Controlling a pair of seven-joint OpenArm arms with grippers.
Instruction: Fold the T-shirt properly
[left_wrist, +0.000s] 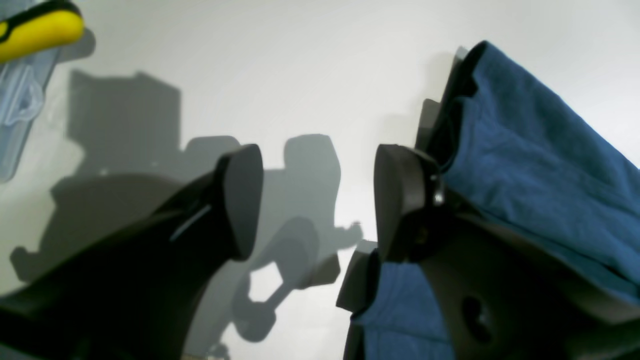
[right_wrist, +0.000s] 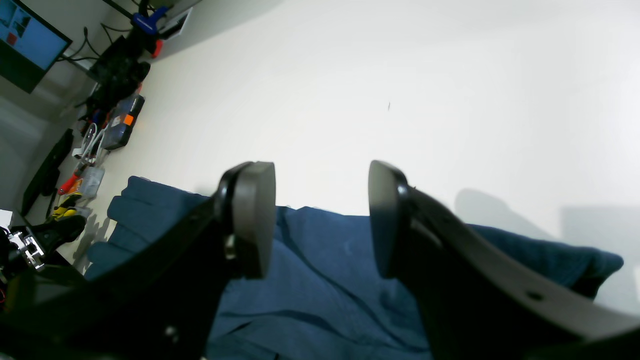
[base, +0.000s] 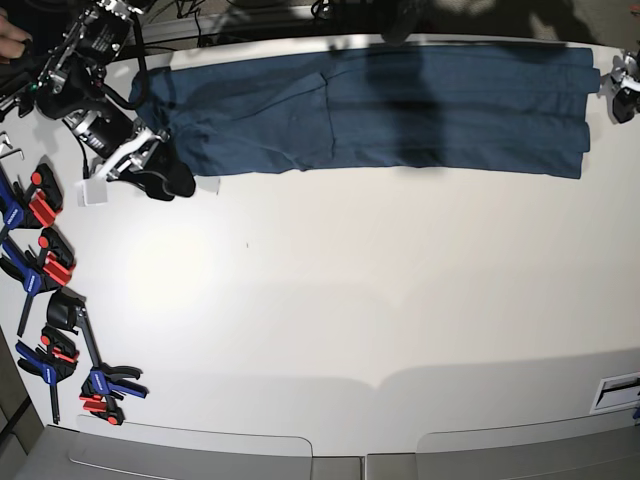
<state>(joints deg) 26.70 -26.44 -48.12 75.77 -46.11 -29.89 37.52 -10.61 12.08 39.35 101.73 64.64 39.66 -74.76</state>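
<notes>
T-shirt (base: 370, 110) lies as a long folded navy band along the top edge of the white table (base: 330, 300), both grippers spread and holding nothing.

In the left wrist view, the left gripper (left_wrist: 317, 200) fills the lower frame with its jaws apart and bare table between them; blue cloth sits at the right, just beside the right-hand finger (left_wrist: 400, 200), and a yellow-tipped clear object (left_wrist: 30, 55) shows in the upper left corner. In the right wrist view, the right gripper (right_wrist: 322, 220) hangs with its jaws apart above the shirt's edge, blue fabric filling the lower middle; cluttered tools line the upper left. In the base view, the right gripper (base: 160, 178) sits at the upper left beside the shirt's left end; red-and-blue clamps (base: 45, 250) run down the left edge.
</notes>
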